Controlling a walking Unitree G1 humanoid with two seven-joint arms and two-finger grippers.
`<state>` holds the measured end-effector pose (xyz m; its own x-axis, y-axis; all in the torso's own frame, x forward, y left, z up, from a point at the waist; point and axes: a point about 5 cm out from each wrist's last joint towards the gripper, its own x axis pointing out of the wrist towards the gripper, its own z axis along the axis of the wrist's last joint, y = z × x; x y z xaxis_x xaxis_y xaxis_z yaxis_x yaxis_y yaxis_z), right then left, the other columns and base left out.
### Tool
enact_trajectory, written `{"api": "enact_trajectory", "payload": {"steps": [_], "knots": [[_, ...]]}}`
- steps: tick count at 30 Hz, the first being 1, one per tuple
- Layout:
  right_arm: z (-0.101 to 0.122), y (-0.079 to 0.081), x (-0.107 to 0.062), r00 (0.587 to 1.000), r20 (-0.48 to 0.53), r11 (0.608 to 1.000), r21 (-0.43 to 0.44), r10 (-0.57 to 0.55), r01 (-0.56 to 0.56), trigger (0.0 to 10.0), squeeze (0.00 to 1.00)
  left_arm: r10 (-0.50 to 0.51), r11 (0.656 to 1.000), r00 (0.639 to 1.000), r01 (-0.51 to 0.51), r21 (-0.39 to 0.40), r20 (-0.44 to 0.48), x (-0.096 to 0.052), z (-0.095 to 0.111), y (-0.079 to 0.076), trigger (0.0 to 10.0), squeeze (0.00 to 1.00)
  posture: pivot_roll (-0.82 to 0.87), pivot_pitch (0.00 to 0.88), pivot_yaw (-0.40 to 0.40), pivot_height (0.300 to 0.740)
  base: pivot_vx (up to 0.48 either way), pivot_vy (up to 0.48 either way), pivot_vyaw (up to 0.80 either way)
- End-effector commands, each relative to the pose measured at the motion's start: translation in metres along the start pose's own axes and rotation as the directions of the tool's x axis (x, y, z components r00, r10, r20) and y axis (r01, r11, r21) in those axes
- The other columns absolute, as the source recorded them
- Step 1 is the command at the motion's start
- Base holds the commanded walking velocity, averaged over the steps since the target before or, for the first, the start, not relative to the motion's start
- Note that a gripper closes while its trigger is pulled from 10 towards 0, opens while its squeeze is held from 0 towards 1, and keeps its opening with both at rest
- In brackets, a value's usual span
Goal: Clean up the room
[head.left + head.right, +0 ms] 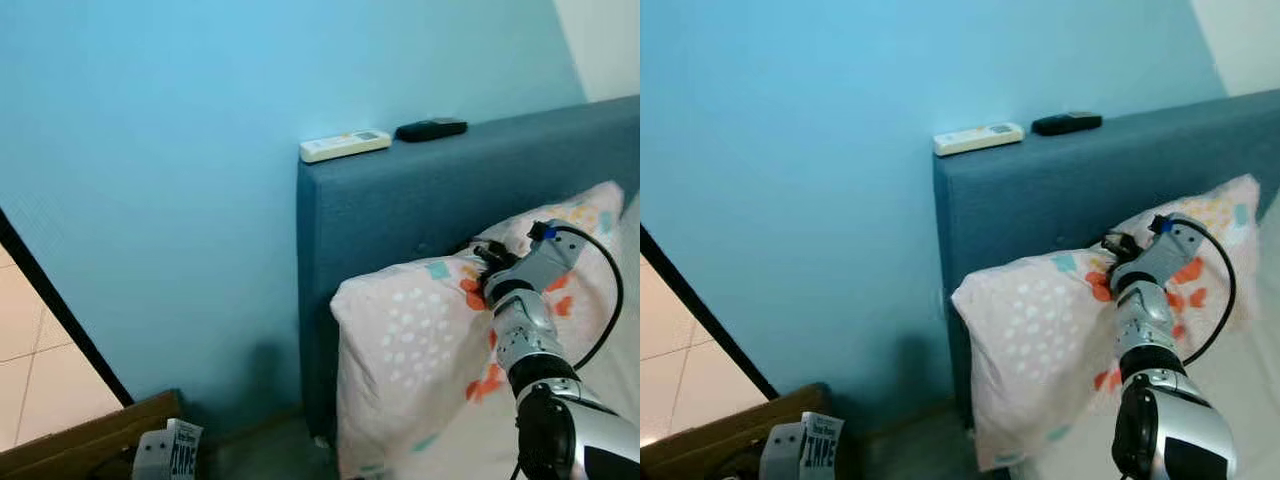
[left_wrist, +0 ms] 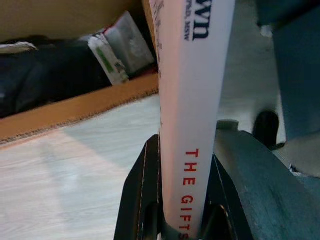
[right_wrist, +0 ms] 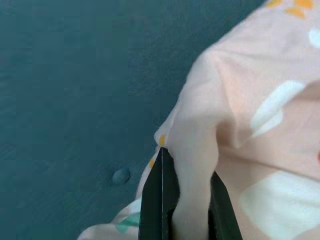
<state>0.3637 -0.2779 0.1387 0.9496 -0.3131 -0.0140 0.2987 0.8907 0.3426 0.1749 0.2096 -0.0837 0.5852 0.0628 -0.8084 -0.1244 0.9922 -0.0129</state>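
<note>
At right of the frame, the right gripper (image 3: 187, 210) pinches a fold of the pale pink patterned pillow (image 1: 420, 350) against the blue padded headboard (image 1: 450, 190). The left gripper (image 2: 182, 210) clamps a white-spined book (image 2: 192, 100) above a cardboard box (image 2: 75, 107).

Blue bed headboard (image 1: 450, 190), white remote (image 1: 345, 146) and black remote (image 1: 431, 129) on top, patterned pillow (image 1: 420, 350) leaning against it

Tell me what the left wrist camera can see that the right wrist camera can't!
The left wrist view has a white book clamped in the left tool, with a cardboard box behind it on the floor. The right wrist view has the right tool pinching a fold of the patterned pillow against the blue headboard. Both look along two black fingers closed on something.
</note>
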Motion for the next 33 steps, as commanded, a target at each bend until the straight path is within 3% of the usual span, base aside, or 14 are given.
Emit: {"api": "enact_trajectory", "payload": {"steps": [1, 7, 16, 22, 27, 28, 31, 33], "knots": [[0.019, 0.003, 0.004, 0.996, 0.087, 1.000, 0.007, 0.009, -0.010, 10.0, 0.00, 0.001, 1.000, 1.000, -0.001, 0.016, -0.006, 0.000, -0.001, 0.001, 10.0, 0.00, -0.01, 0.000, -0.019, 0.708, 0.319, 0.000, 0.00], [0.020, -0.003, 0.004, 0.996, 0.086, 1.000, -0.006, -0.013, 0.014, 10.0, 0.00, -0.001, 1.000, 1.000, 0.001, 0.019, -0.009, -0.001, -0.003, 0.001, 10.0, 0.00, -0.01, 0.000, -0.018, 0.708, 0.321, 0.000, 0.00], [0.027, -0.025, 0.003, 0.995, 0.073, 0.996, -0.063, -0.065, 0.070, 10.0, 0.00, 0.002, 1.000, 1.000, -0.001, 0.010, -0.019, -0.003, -0.012, 0.003, 10.0, 0.00, 0.00, 0.000, -0.018, 0.708, 0.000, 0.000, 0.00], [0.023, -0.028, 0.002, 0.996, 0.055, 0.993, -0.084, -0.075, 0.080, 10.0, 0.00, 0.007, 1.000, 0.999, -0.007, 0.022, -0.031, -0.007, -0.023, 0.010, 10.0, 0.00, 0.04, 0.037, -0.011, 0.708, 0.000, 0.000, 0.00], [0.028, -0.027, 0.004, 0.998, 0.044, 0.985, -0.166, -0.045, 0.052, 10.0, 0.00, 0.027, 0.999, 0.998, -0.025, 0.028, -0.053, -0.017, -0.044, 0.026, 10.0, 0.00, 0.06, 0.105, -0.012, 0.708, 0.000, 0.000, 0.00], [0.033, -0.029, 0.005, 0.998, 0.046, 0.974, -0.216, -0.052, 0.061, 10.0, 0.00, 0.029, 0.999, 0.998, -0.028, 0.027, -0.056, -0.019, -0.048, 0.029, 10.0, 0.00, 0.07, 0.125, -0.012, 0.708, 0.000, 0.000, 0.00], [0.036, -0.030, 0.006, 0.997, 0.050, 0.966, -0.251, -0.058, 0.069, 10.0, 0.00, 0.030, 0.999, 0.998, -0.029, 0.027, -0.058, -0.021, -0.051, 0.031, 10.0, 0.00, 0.07, 0.130, -0.012, 0.708, 0.000, 0.000, 0.00], [0.056, -0.041, 0.008, 0.990, 0.097, 0.937, -0.326, -0.102, 0.129, 10.0, 0.00, 0.028, 0.999, 0.998, -0.026, 0.030, -0.060, -0.026, -0.059, 0.036, 10.0, 0.00, 0.08, 0.173, -0.003, 0.708, 0.000, 0.000, 0.00]]}}
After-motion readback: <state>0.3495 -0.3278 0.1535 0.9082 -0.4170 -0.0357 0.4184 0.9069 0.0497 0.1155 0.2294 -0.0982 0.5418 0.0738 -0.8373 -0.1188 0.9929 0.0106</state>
